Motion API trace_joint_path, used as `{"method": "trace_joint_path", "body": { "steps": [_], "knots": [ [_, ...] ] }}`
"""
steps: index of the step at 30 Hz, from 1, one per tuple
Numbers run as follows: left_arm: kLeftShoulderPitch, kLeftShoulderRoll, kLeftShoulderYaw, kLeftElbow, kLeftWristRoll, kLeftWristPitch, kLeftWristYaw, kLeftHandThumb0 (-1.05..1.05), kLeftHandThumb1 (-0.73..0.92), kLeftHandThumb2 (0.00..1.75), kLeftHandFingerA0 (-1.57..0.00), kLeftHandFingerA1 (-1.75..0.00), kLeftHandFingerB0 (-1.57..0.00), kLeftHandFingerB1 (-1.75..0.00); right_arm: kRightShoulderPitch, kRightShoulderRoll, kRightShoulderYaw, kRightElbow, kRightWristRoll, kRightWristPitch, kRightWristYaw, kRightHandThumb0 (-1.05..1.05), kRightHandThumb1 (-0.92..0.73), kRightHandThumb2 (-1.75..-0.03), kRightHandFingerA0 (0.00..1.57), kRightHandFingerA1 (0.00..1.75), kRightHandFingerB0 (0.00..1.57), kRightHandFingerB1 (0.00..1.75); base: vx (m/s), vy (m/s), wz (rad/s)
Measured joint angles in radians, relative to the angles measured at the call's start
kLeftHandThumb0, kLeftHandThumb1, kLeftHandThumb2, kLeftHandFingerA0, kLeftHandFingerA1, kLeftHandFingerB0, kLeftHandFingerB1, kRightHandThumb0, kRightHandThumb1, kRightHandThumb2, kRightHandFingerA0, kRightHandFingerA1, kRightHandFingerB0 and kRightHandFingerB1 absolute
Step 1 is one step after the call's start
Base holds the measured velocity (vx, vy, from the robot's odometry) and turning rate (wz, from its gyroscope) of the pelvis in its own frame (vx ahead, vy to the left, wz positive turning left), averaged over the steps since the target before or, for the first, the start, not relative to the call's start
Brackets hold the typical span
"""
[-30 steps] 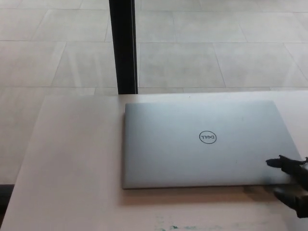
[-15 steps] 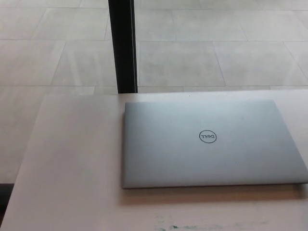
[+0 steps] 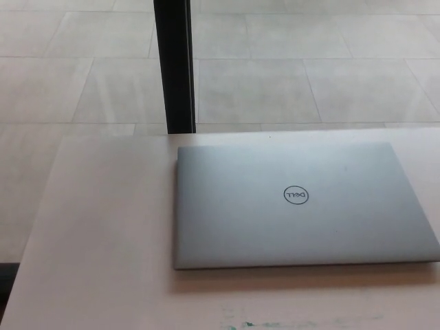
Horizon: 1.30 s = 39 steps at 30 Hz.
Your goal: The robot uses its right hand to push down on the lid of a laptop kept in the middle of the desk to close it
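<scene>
— Item one, the laptop?

— My entry: silver laptop [image 3: 302,206], lid fully down and flat, round logo [image 3: 296,196] facing up near the middle of the lid. It lies on the pale desk [image 3: 103,234], toward the right of my view, its right edge reaching the border of the picture. Its back edge runs close to the far edge of the desk; its front edge casts a thin shadow on the desk.

— Item two, your hands?

— Neither my right hand nor my left shows in the head view, so I cannot tell how far their fingers are spread or whether they hold anything. Nothing of mine touches the lid.

— Remaining stock?

— A black upright post [image 3: 174,65] behind the desk, standing just past the laptop's back left corner. A pale tiled floor [image 3: 309,69] beyond it. Some faint greenish marks [image 3: 247,323] on the desk at the near edge, in front of the laptop. A dark patch at the lower left corner, too little visible to identify.
</scene>
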Motion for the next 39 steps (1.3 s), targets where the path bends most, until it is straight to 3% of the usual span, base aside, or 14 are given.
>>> {"method": "trace_joint_path", "body": {
  "steps": [5, 6, 7, 8, 16, 17, 19, 28, 31, 32, 33, 34, 35, 39],
  "knots": [
    [0.001, 0.000, 0.000, 0.001, 0.000, 0.000, 0.000, -1.05, 0.81, 0.84, -0.16, -0.91, -0.02, -1.44, 0.032, 0.000, -0.158, 0.125, 0.057, -0.005, -0.005, -0.84, -0.92, -0.70, 0.52, 1.33, 0.33, 0.93, 0.00, 0.000, 0.00],
    [0.001, 0.000, 0.000, 0.001, 0.000, 0.000, 0.000, -1.05, 0.78, 0.75, -0.11, -0.90, 0.00, -1.47, 0.035, 0.001, -0.188, 0.148, 0.069, -0.005, -0.006, -0.83, -0.77, -1.21, 0.64, 1.12, 0.37, 0.80, 0.00, 0.000, 0.00],
    [0.001, 0.000, 0.000, 0.001, 0.000, 0.000, 0.000, -1.05, 0.78, 0.76, -0.13, -0.92, -0.01, -1.47, 0.037, 0.001, -0.223, 0.176, 0.084, -0.005, -0.007, -0.81, -0.70, -1.16, 0.66, 1.10, 0.39, 0.80, 0.00, 0.000, 0.00],
    [0.001, 0.000, 0.000, 0.001, 0.000, 0.000, 0.000, -1.05, 0.81, 0.77, -0.13, -0.94, 0.00, -1.48, 0.037, 0.001, -0.240, 0.190, 0.092, -0.005, -0.007, -0.88, -0.91, -0.68, 0.58, 1.24, 0.36, 0.91, 0.00, 0.000, 0.00],
    [0.001, 0.000, 0.000, 0.001, 0.000, 0.000, 0.000, -1.05, 0.82, 0.82, -0.15, -0.98, -0.01, -1.48, 0.032, 0.020, -0.433, 0.313, 0.197, -0.007, -0.017, -0.82, -0.92, -0.68, 0.59, 1.21, 0.40, 0.90, 0.00, 0.000, 0.00],
    [0.001, 0.000, 0.000, 0.001, 0.000, 0.000, 0.001, -1.05, 0.80, 0.76, -0.12, -0.95, -0.01, -1.50, 0.031, 0.023, -0.450, 0.321, 0.207, -0.007, -0.019, -0.84, -0.91, -0.68, 0.61, 1.20, 0.43, 0.90, 0.00, 0.000, 0.00],
    [0.002, 0.000, 0.000, 0.002, 0.000, 0.000, 0.001, -1.05, 0.80, 0.83, -0.16, -0.98, -0.02, -1.48, 0.025, 0.029, -0.487, 0.341, 0.230, -0.008, -0.027, -0.86, -0.92, -0.68, 0.69, 1.21, 0.45, 0.89, 0.00, 0.000, 0.00],
    [0.029, 0.004, 0.003, 0.004, -0.003, 0.000, 0.001, -1.05, 0.75, 0.81, -0.16, -0.94, 0.00, -1.54, -0.016, 0.060, -0.610, 0.422, 0.343, -0.007, -0.074, -0.86, -0.92, -0.71, 0.73, 1.24, 0.52, 0.91, 0.00, 0.000, 0.00],
    [0.038, 0.007, 0.003, 0.004, -0.004, 0.000, 0.001, -1.05, 0.79, 0.85, -0.17, -0.93, -0.02, -1.46, -0.030, 0.071, -0.628, 0.428, 0.385, -0.002, -0.088, -0.90, -0.91, -0.70, 0.74, 1.26, 0.52, 0.95, 0.00, 0.000, 0.00],
    [0.039, 0.008, 0.002, 0.005, -0.004, 0.000, 0.001, -1.05, 0.79, 0.83, -0.16, -0.93, 0.00, -1.47, -0.035, 0.073, -0.632, 0.428, 0.399, 0.000, -0.094, -0.92, -0.70, -1.01, 0.72, 1.15, 0.51, 0.87, 0.00, 0.000, 0.00],
    [0.040, 0.009, 0.002, 0.006, -0.004, 0.000, 0.001, -1.05, 0.79, 0.83, -0.16, -0.93, 0.00, -1.47, -0.038, 0.076, -0.634, 0.428, 0.410, 0.002, -0.098, -0.92, -0.70, -1.01, 0.72, 1.15, 0.51, 0.87, 0.00, 0.000, 0.00],
    [0.041, 0.010, 0.003, 0.007, -0.004, 0.000, 0.001, -1.05, 0.79, 0.79, -0.14, -0.95, 0.00, -1.51, -0.040, 0.079, -0.636, 0.428, 0.421, 0.005, -0.101, -0.89, -0.92, -0.69, 0.72, 1.22, 0.54, 0.92, 0.00, 0.000, 0.00],
    [0.043, 0.012, 0.003, 0.008, -0.005, 0.000, 0.001, -1.05, 0.78, 0.86, -0.18, -0.95, -0.02, -1.46, -0.043, 0.082, -0.637, 0.428, 0.437, 0.009, -0.107, -0.88, -0.92, -0.71, 0.71, 1.23, 0.51, 0.92, 0.00, 0.000, 0.00],
    [0.043, 0.018, 0.004, 0.008, -0.009, 0.000, 0.002, -1.05, 0.81, 0.84, -0.15, -0.96, 0.00, -1.46, -0.044, 0.094, -0.628, 0.425, 0.479, 0.018, -0.127, -0.89, -0.92, -0.69, 0.76, 1.19, 0.56, 0.91, 0.00, 0.000, 0.00]
  ]
}}
